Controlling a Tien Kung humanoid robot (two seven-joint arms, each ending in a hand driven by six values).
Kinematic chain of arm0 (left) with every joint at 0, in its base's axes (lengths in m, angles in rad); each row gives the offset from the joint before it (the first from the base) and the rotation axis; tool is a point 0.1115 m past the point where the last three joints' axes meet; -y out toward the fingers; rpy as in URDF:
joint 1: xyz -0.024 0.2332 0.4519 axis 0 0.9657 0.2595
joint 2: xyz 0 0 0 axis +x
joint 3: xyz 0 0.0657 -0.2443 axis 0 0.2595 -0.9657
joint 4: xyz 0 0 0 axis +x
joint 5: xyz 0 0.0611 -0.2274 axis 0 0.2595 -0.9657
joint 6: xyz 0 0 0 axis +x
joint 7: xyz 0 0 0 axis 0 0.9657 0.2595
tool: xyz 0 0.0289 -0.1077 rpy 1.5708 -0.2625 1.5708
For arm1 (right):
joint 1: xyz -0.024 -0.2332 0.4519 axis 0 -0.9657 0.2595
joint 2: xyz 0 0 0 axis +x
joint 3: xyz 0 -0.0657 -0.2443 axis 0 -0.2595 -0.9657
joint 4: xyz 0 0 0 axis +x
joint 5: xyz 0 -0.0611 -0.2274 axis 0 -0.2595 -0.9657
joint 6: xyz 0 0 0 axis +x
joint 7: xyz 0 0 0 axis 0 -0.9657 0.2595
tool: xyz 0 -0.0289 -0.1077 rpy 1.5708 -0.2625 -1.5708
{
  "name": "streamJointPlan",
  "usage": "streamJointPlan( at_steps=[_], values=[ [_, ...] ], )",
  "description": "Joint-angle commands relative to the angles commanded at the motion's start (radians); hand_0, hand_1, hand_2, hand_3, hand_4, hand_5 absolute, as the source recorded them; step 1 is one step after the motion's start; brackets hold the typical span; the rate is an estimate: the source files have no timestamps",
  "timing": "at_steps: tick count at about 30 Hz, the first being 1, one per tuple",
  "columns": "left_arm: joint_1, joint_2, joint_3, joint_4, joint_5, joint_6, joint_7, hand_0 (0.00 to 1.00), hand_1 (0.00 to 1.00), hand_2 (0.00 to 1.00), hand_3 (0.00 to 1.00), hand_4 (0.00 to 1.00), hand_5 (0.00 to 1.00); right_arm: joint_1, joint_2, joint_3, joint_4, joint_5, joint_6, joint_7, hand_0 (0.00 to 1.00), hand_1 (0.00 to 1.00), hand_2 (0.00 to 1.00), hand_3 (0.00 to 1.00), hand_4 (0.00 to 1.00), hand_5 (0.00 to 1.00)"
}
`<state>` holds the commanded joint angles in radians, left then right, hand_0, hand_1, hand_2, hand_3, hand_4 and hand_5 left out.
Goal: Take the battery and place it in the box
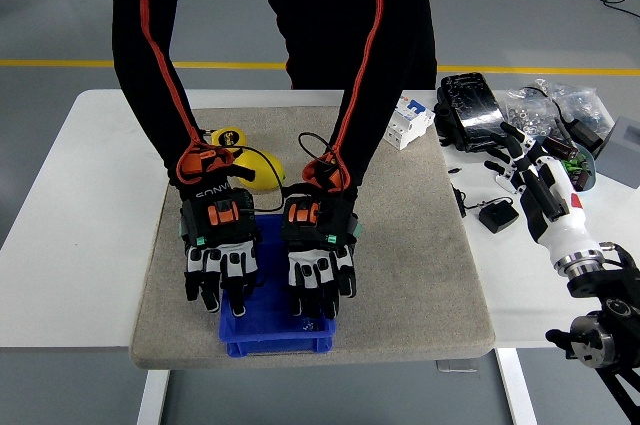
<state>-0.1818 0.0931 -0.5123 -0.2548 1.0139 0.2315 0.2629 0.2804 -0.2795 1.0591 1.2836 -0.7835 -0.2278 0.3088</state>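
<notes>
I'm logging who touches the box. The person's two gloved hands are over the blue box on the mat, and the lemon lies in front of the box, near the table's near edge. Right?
Not quite. In the head view the lemon lies behind the blue box, toward the far side, not near the near edge. The person's gloved hands are indeed over the box on the mat.

A white robot hand (528, 170) with black finger joints is joined by a silver ring (580, 263) to a black arm (610, 330).
</notes>
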Motion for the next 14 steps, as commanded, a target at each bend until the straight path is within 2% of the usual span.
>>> streamJointPlan(
  at_steps=[14],
  values=[
    [-0.011,-0.002,0.008,0.000,-0.014,0.004,-0.001,0.578,0.596,0.637,0.581,0.632,0.591,-0.001,-0.002,0.022,-0.001,0.000,0.006,0.002,0.804,0.809,0.842,0.858,0.998,0.729]
  ],
)
